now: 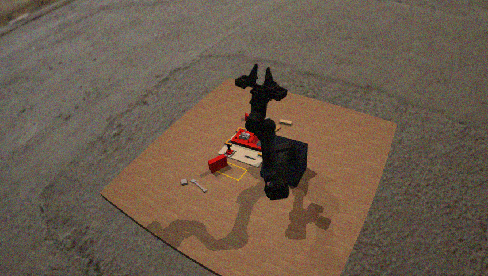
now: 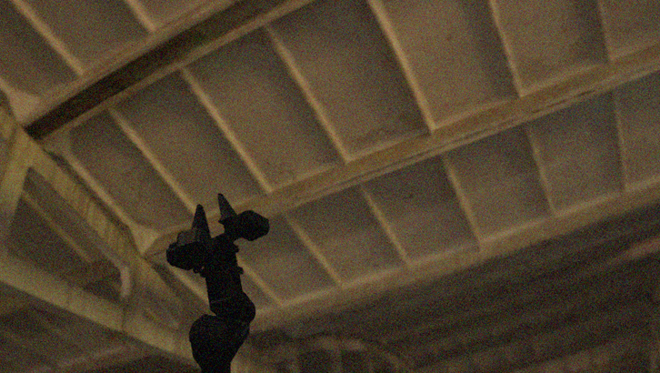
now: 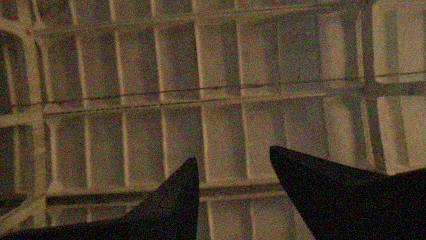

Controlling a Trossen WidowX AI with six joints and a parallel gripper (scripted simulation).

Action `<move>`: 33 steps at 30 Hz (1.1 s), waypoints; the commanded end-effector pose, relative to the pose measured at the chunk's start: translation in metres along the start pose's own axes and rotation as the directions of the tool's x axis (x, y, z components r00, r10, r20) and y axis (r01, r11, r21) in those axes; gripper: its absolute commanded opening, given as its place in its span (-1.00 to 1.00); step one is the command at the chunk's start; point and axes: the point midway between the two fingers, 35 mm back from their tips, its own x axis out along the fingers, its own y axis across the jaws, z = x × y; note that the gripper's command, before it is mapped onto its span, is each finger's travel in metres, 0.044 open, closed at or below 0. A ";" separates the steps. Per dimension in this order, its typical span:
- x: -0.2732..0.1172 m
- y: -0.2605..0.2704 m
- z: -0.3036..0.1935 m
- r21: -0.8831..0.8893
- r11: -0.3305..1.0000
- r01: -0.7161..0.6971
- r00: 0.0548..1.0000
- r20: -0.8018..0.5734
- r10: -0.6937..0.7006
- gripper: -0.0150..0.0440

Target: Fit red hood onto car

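My gripper [image 1: 262, 66] [image 2: 210, 200] [image 3: 233, 158] is open and empty, its fingers pointing up high above the table. A red block-like piece [image 1: 217, 163], apparently the hood, stands on the table at one end of the yellow outlined rectangle [image 1: 242, 175]; its corner holes cannot be made out. The red chassis [image 1: 251, 141] sits in the pale jig [image 1: 239, 155], with the grey engine block [image 1: 244, 135] on its deck and small dark pegs around it. The arm hides the chassis's right end. The wrist view shows only the fingers and the ceiling.
A small red-and-black piece [image 1: 229, 150] stands on the jig. A grey wrench-like bar [image 1: 199, 185] and a grey block [image 1: 184, 181] lie in front. A wooden block [image 1: 285, 122] and part of a red object [image 1: 246, 116] are behind. A dark box [image 1: 300, 153] stands beside the arm.
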 end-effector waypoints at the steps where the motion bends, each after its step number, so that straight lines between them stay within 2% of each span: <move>1: 0.000 -0.002 0.001 -0.003 1.000 0.009 1.000 0.004 -0.009 0.16; 5: 0.002 -0.048 0.021 -0.046 0.981 0.189 0.979 0.087 -0.184 -0.19; 8: -0.004 -0.089 0.038 -0.070 0.933 0.354 0.927 0.158 -0.340 -0.46; 9: -0.007 -0.103 0.043 -0.075 0.910 0.408 0.903 0.180 -0.390 -0.49; 15: -0.038 -0.170 0.070 -0.105 0.753 0.649 0.745 0.290 -0.601 -0.49; 22: -0.065 -0.207 0.083 -0.103 0.624 0.775 0.617 0.342 -0.709 -0.49; 28: -0.131 -0.265 0.099 -0.052 0.306 0.951 0.300 0.413 -0.860 -0.49; 33: -0.200 -0.300 0.107 0.013 -0.016 1.000 -0.020 0.442 -0.897 -0.49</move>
